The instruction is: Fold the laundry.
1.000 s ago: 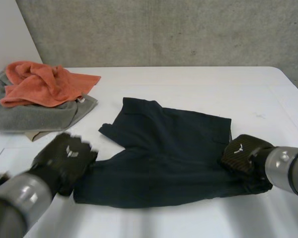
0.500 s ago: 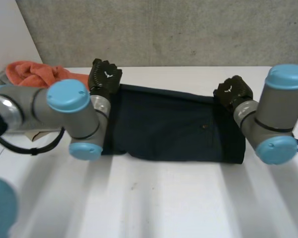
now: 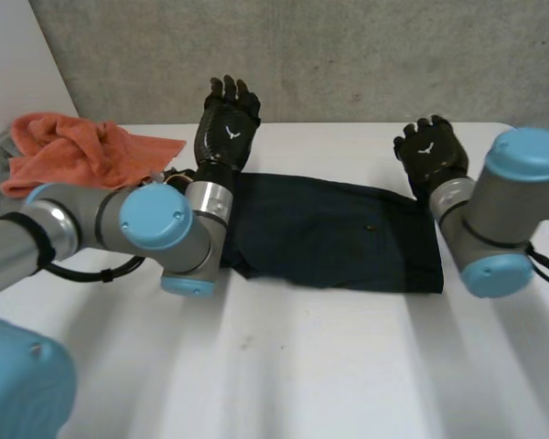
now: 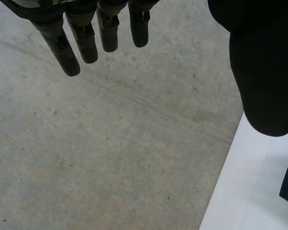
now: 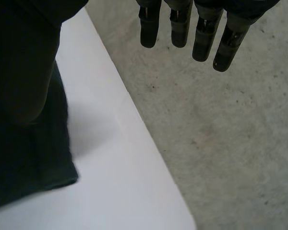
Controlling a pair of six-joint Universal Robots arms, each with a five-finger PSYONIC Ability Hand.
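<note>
- Dark navy cloth garment [image 3: 329, 233], folded into a long flat band, lies in the middle of the white table [image 3: 329, 384], between the two arms.
- Left hand [image 3: 227, 123] is raised above the band's far left corner, straight-fingered and empty.
- Right hand [image 3: 430, 157] is raised above the far right corner, fingers loose and holding nothing.
- Step in hand (my reading): hands are clear of the cloth and the next fold, probably end over end, is not yet begun.
- To do it well: lower both hands to one short end and pinch every layer at each corner. Lift just free of the table and carry across level so the edges meet. The near edge by the left arm looks uneven, so flatten it first.
- Head view gives most of the band's outline and a crumpled orange towel [image 3: 73, 151] well apart, by the left arm.
- Wrist views give the palm side instead. Fingers [image 4: 86, 43] hang straight against the grey concrete wall [image 4: 110, 153] with nothing between them, which is less sure from the head view.
</note>
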